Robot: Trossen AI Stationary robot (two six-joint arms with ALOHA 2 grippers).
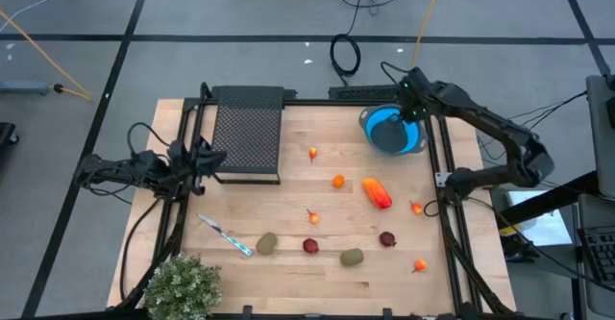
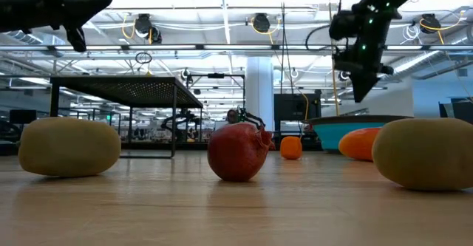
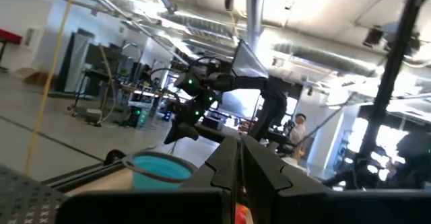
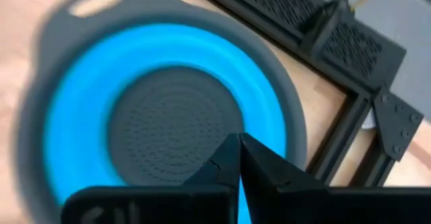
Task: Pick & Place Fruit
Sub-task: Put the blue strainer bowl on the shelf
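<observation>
the right gripper [image 1: 413, 111] hangs clenched and empty over the blue bowl [image 1: 392, 131], so it should spread its fingers before dropping squarely onto fruit scattered on the table, perhaps the long orange piece [image 1: 377, 193].

Grey floor [image 1: 240, 12] with dark seams; long ceiling lamps [image 2: 260, 22]; white column [image 2: 259, 83] behind

Fruit [image 1: 377, 193] on table [image 1: 288, 272], outside bowl [image 1: 392, 133]

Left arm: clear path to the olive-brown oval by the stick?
Probably yes. The left pincer sits shut at the table's left edge; the olive-brown oval fruit lies on open wood, with only the thin blue-and-white stick beside it, not touching.
</observation>
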